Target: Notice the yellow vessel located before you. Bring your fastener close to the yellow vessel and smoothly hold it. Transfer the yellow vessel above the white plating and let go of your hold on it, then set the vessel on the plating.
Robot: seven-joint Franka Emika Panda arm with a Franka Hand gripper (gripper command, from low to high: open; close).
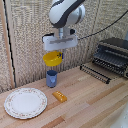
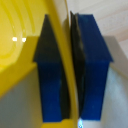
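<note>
The yellow vessel (image 1: 51, 59), a small shallow bowl, hangs in the air above the blue cup (image 1: 51, 78). My gripper (image 1: 61, 54) is shut on its rim, on the side toward the exterior view's right. In the wrist view the blue fingers (image 2: 92, 70) pinch the thin yellow rim (image 2: 65, 60) between them, and the bowl's inside fills one side. The white plating (image 1: 25, 102), a large flat plate with a floral rim, lies on the wooden table at the exterior view's lower left, well below and left of the held bowl.
A small flat orange-yellow block (image 1: 59, 96) lies on the table just right of the plate. A toaster oven (image 1: 113, 55) with its rack pulled out stands at the exterior view's right. A woven screen forms the back wall.
</note>
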